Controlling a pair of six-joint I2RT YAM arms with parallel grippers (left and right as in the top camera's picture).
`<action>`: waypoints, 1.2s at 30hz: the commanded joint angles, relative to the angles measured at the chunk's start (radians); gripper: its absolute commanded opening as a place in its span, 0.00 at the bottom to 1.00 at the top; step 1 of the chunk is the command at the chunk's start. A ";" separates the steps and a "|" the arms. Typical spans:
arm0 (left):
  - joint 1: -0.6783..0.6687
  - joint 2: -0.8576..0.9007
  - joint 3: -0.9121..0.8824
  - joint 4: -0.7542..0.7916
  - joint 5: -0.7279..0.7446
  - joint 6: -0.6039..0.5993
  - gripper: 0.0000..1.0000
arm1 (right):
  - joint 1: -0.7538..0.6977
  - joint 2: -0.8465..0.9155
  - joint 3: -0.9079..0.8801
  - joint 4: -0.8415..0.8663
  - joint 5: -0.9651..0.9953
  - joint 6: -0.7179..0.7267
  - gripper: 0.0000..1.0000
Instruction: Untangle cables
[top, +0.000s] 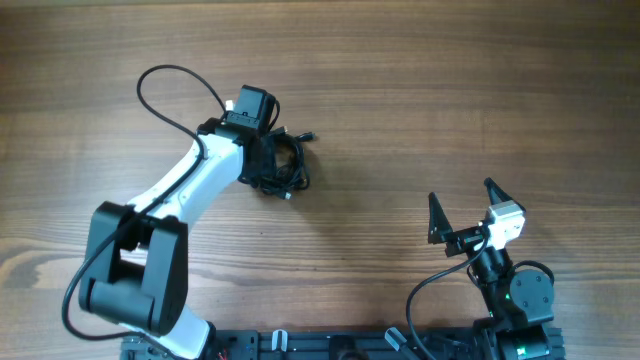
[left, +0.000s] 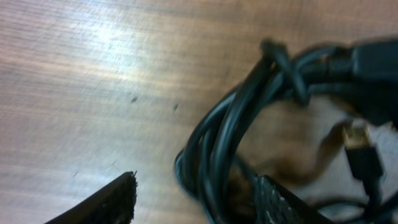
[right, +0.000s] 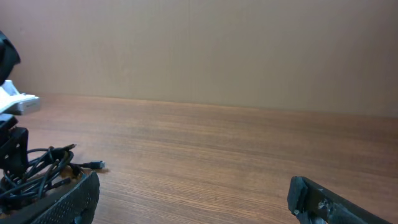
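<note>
Landmark: my left gripper (left: 196, 202)
Left jaws: parted, clamping nothing; one finger (left: 109, 202) stands clear of the strands, the other lies close beside them
Cables (left: 227, 134): one knotted bundle on the table (top: 400, 80), right at the left gripper, its looped strands reaching into the gap
Long axis: in the wrist view the strands run out of the gap, up and away towards the knot
Right gripper (top: 460, 190): spread wide, empty; well apart from the left gripper
Nearer arm: left, I judge; the closing bite should take one strand, not the whole loop
</note>
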 joint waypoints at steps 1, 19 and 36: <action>0.004 -0.096 0.044 -0.094 -0.017 -0.048 0.66 | -0.004 -0.007 -0.001 0.002 0.014 -0.009 0.98; -0.226 -0.009 0.032 0.018 0.153 -0.249 0.59 | -0.004 -0.004 -0.001 0.002 0.014 -0.009 1.00; -0.226 -0.008 0.032 -0.012 0.043 -0.249 0.34 | -0.004 -0.004 -0.001 0.002 0.014 -0.008 1.00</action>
